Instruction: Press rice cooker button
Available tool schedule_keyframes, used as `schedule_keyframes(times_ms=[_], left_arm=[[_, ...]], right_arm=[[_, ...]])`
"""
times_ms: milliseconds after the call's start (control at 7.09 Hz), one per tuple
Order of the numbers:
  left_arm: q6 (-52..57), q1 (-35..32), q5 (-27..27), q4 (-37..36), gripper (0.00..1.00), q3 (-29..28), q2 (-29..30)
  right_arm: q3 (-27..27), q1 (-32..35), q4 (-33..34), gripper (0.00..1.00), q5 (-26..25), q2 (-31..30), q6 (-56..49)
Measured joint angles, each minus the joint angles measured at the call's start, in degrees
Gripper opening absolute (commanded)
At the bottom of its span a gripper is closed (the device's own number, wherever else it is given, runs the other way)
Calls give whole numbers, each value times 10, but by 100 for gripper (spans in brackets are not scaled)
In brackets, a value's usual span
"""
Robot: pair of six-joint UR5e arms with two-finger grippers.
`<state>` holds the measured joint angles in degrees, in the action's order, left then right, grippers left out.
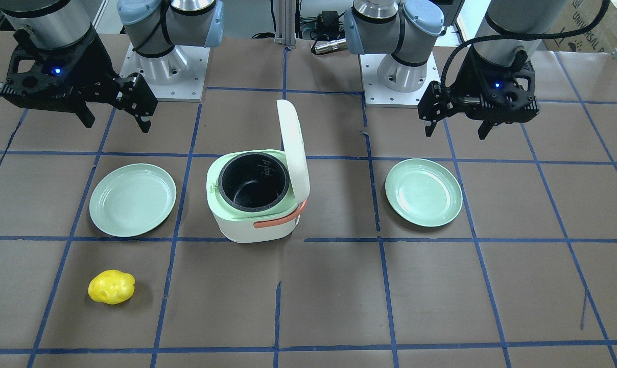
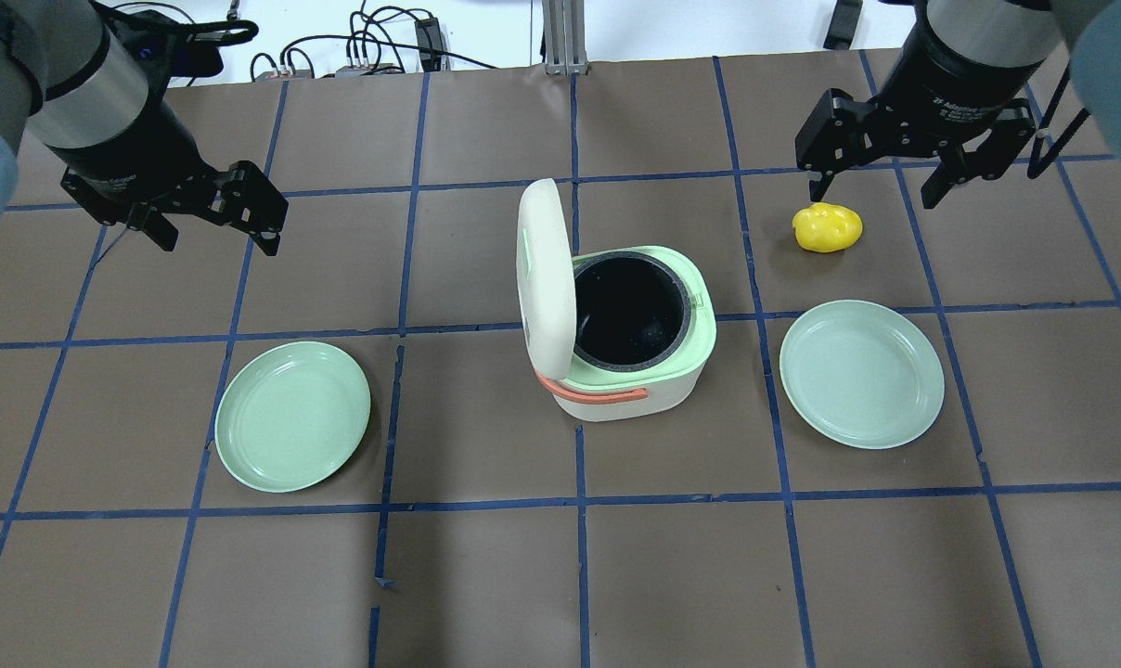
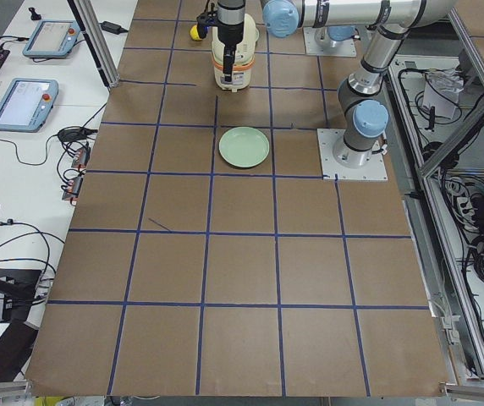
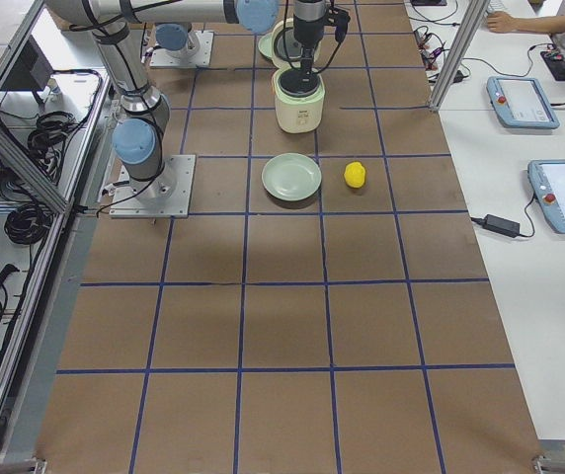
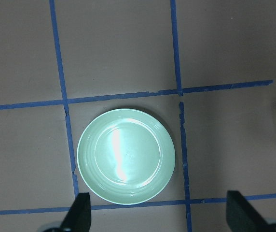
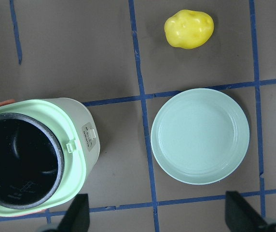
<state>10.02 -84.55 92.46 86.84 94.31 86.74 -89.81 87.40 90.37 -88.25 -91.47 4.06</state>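
Note:
The pale green and white rice cooker (image 2: 630, 343) stands mid-table with its lid (image 2: 544, 264) swung upright and the black inner pot (image 1: 253, 180) exposed. A small latch panel (image 6: 89, 137) shows on the rim facing the right plate. My left gripper (image 2: 217, 243) hovers open and empty to the cooker's far left, above a green plate (image 5: 126, 155). My right gripper (image 2: 872, 195) hovers open and empty to the cooker's far right, just beyond a yellow potato-like object (image 2: 828, 227). Neither gripper touches the cooker.
Two empty green plates lie on either side of the cooker, one on the left (image 2: 291, 415) and one on the right (image 2: 862, 373). The yellow object (image 1: 111, 286) lies past the right plate. An orange handle (image 2: 598, 394) hangs on the cooker's near side. Blue tape grids the brown table.

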Motion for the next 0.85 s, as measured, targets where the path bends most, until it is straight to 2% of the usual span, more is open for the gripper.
schedule_keyframes(times_ms=[846], left_arm=[[0, 0, 0, 0, 100, 0, 0]], right_arm=[[24, 2, -10, 100, -2, 12, 19]])
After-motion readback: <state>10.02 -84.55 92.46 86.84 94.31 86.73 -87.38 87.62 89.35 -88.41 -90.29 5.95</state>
